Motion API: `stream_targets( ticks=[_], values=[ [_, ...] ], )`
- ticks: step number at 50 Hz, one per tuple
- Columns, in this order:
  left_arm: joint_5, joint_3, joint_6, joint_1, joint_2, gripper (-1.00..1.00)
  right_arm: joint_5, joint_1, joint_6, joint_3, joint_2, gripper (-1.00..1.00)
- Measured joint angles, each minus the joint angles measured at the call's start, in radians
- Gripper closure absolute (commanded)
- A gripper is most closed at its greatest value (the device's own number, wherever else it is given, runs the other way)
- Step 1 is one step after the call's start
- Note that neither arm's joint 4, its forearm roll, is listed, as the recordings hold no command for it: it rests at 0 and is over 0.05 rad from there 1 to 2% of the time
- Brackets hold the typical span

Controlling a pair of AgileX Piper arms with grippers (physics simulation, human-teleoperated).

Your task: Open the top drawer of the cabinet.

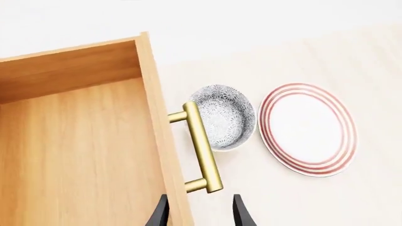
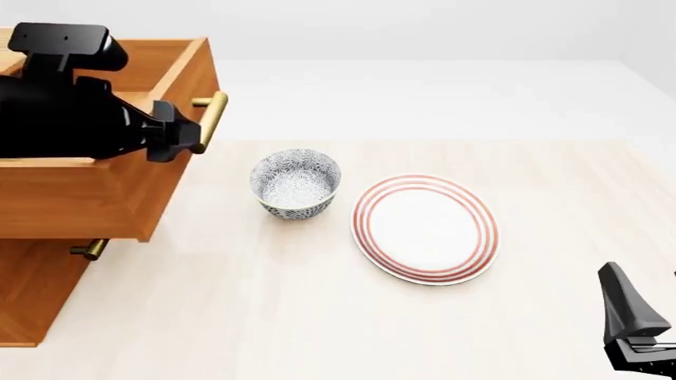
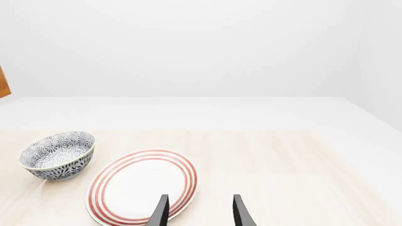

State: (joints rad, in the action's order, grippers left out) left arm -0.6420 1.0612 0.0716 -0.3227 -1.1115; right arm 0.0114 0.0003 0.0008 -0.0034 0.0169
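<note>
Straddling the handle (image 1: 201, 146), the left gripper (image 1: 199, 214) had jaws spread, one tip over the drawer (image 1: 75, 141) front; a slip could drop the pull. Front view: drawer stood well out of the cabinet (image 2: 32, 293), bowl (image 2: 296, 184) near; overpull risked derailing. Right gripper (image 3: 199, 212) hovered spread over bare table, well right of the plate (image 3: 141, 186).

the cabinet (image 2: 43, 301) stands at the table's (image 2: 317, 332) left edge, top drawer (image 2: 116, 198) pulled out; bowl (image 2: 296, 184) mid-table, plate (image 2: 425, 228) just right of it.
</note>
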Motion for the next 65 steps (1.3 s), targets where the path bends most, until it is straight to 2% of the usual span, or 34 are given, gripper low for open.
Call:
stream_targets(
  ticks=[10,35,65],
  values=[
    [0.003,0.006,-0.009,-0.019,-0.010,-1.00,0.000,0.000,0.000,0.000,0.000,-1.00],
    [-0.008,0.012,0.026,-0.035,-0.014,-1.00,0.000,0.000,0.000,0.000,0.000,-1.00],
    [-0.116,0.105,-0.062,-0.029,-0.009,-1.00,0.000,0.000,0.000,0.000,0.000,-1.00]
  ],
)
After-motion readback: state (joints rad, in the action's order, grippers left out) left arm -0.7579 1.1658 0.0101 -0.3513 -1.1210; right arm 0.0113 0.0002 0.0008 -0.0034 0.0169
